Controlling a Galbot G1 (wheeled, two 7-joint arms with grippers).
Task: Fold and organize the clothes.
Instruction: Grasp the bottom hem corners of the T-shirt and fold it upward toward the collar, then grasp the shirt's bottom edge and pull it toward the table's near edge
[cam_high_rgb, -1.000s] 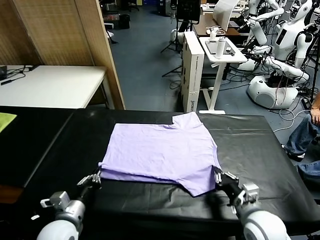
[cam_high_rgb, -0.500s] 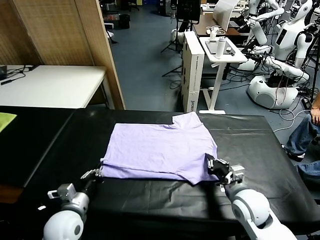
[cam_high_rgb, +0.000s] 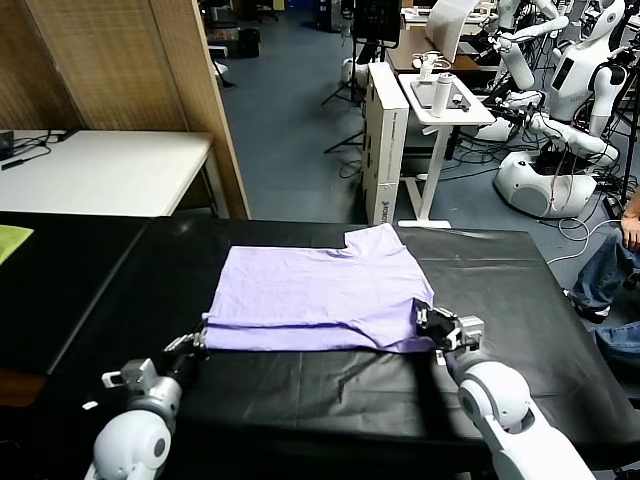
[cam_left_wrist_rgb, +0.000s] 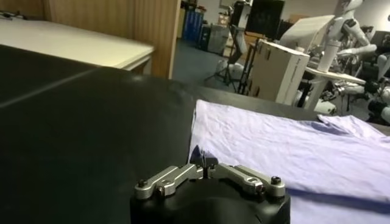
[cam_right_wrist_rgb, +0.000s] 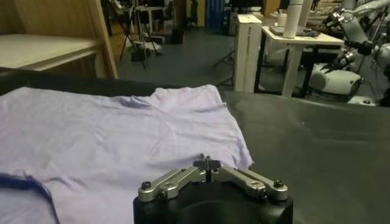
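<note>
Since the earlier frame, the right gripper (cam_high_rgb: 424, 318) has travelled inward and away from the robot, carrying the near right corner of the T-shirt (cam_high_rgb: 320, 295) with it, so the flap that hung toward the robot's edge is now drawn up and the garment's near edge runs almost straight. Left gripper (cam_high_rgb: 200, 338) has shifted only slightly, staying at the near left corner.

Current state: the lavender T-shirt lies flat on the black surface (cam_high_rgb: 500, 270), roughly at its middle, with one sleeve projecting at the far right. Along the near left edge a second fabric layer shows beneath the top one.

Right gripper: closed, pinching the near right corner of the T-shirt; its wrist view shows the shut fingertips (cam_right_wrist_rgb: 208, 163) over the fabric (cam_right_wrist_rgb: 122, 128). A dark purple line shows at the fabric's edge in that view.

Left gripper: closed, fingertips (cam_left_wrist_rgb: 205, 159) meeting at the near left corner of the fabric (cam_left_wrist_rgb: 292, 146), gripping the edge there.

A yellow-green cloth (cam_high_rgb: 12, 240) lies at the far left, well apart from the T-shirt.
</note>
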